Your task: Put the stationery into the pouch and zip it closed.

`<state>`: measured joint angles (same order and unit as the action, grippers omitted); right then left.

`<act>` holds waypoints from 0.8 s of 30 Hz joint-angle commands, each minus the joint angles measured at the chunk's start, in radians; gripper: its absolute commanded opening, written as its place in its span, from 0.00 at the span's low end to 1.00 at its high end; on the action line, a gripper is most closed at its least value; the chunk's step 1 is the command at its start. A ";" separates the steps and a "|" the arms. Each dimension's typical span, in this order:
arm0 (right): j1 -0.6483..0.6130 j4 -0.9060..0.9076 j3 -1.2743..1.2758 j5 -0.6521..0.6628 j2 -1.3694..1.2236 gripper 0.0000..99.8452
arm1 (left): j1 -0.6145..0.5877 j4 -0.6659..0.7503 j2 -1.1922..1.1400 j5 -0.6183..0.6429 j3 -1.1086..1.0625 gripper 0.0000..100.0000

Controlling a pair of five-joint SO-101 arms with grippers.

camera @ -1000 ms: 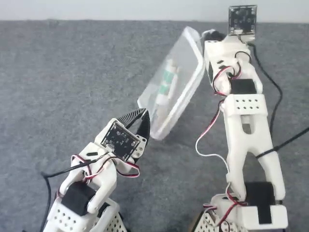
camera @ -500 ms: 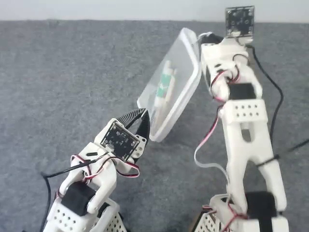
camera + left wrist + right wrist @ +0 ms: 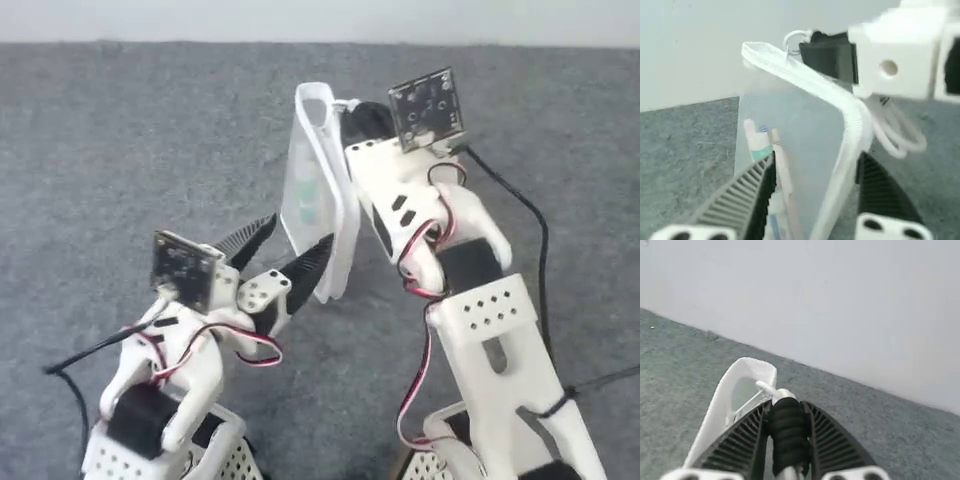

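Pouch (image 3: 318,200) stands on edge over the desk's (image 3: 120,150) far middle. Right gripper (image 3: 342,110) is clamped tight on its zip pull, by the top corner. Left gripper (image 3: 300,232) is wide open, jaws straddling the pouch's lower end — contact unclear. Stationery sits inside, seen through the clear side.

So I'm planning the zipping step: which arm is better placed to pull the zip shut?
Likely right. The right hand is shut on the zip pull, beside the pouch's top corner. The left hand is open astride the pouch's lower end, better suited to clamp and steady it.
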<state>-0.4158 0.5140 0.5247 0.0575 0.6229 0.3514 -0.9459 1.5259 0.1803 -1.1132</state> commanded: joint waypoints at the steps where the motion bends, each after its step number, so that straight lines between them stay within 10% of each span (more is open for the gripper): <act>1: -0.041 0.004 0.006 0.015 0.044 0.01 | -0.005 -0.041 0.015 0.051 0.088 0.29; 24: -0.110 0.062 0.020 0.014 0.058 0.01 | -0.052 0.275 0.011 0.057 -0.114 0.26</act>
<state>-0.5201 0.5662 0.5493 0.0575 0.6475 0.3130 -0.7587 1.5275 0.2325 -1.2098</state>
